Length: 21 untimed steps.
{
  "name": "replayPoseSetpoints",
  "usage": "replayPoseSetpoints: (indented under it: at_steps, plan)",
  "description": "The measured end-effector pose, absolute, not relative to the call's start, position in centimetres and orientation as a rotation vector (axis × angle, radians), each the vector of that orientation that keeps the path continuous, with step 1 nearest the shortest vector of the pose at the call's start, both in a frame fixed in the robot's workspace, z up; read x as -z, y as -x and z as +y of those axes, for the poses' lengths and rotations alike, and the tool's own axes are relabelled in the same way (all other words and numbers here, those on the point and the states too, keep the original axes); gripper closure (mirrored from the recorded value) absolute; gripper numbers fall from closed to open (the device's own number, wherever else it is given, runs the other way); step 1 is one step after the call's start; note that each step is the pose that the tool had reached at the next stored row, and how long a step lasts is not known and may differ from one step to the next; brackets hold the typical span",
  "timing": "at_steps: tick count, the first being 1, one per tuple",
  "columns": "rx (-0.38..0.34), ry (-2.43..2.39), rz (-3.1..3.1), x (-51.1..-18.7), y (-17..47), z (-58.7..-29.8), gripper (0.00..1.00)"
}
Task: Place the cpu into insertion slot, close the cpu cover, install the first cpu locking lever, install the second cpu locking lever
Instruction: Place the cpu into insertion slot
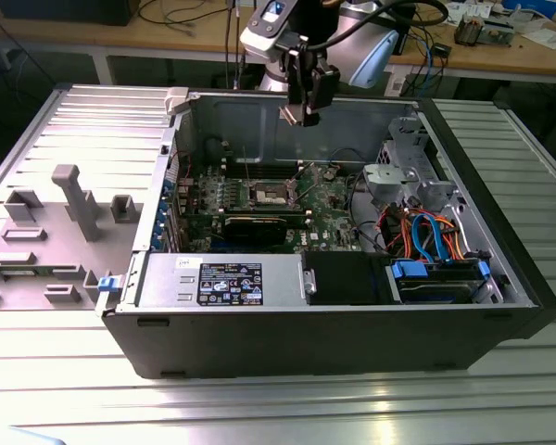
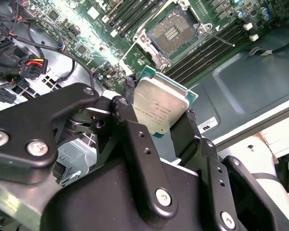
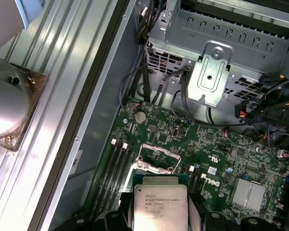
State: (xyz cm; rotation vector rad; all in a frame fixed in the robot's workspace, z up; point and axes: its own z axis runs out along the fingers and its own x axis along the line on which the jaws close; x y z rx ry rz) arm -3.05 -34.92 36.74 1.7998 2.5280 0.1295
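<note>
While the gripper clamps the cpu above the case on the ribbed table, the slot inside lies open.

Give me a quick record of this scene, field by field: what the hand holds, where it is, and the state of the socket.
hand: shut on the cpu, hanging above the open computer case
cpu: clamped at two opposite edges, metal top facing both wrist views, clear of the motherboard
insertion slot: empty, dark pin field exposed
task progress: cpu not yet placed in the insertion slot
</note>
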Motion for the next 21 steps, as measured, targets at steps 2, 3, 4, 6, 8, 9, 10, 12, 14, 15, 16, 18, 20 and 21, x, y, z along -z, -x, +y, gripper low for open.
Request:
replayPoseSetpoints:
  at_steps: [2,3,4,6,8,9,10,12,14,15,16,18,20,21]
  plan:
    - [-0.129,-1.812,2.519,-36.74,3.05,-34.92,0.45]
    - [-0.129,-1.814,2.517,-36.75,3.06,-34.92,0.45]
    - [-0.129,-1.817,2.515,-36.75,3.06,-34.92,0.45]
    - [-0.129,-1.822,2.511,-36.74,3.06,-34.92,0.45]
    - [-0.129,-1.826,2.508,-36.74,3.06,-34.92,0.45]
    - [-0.129,-1.828,2.506,-36.75,3.05,-34.92,0.45]
    - [-0.129,-1.83,2.505,-36.75,3.06,-34.92,0.45]
    - [-0.129,-1.833,2.503,-36.75,3.06,-34.92,0.45]
    - [-0.129,-1.835,2.501,-36.75,3.06,-34.92,0.45]
    - [-0.129,-1.836,2.5,-36.74,3.06,-34.92,0.45]
    - [-0.129,-1.837,2.499,-36.75,3.06,-34.92,0.45]
    - [-0.129,-1.839,2.498,-36.75,3.06,-34.92,0.45]
    - [-0.128,-1.841,2.497,-36.75,3.06,-34.92,0.45]
    - [-0.128,-1.842,2.496,-36.75,3.06,-34.92,0.45]
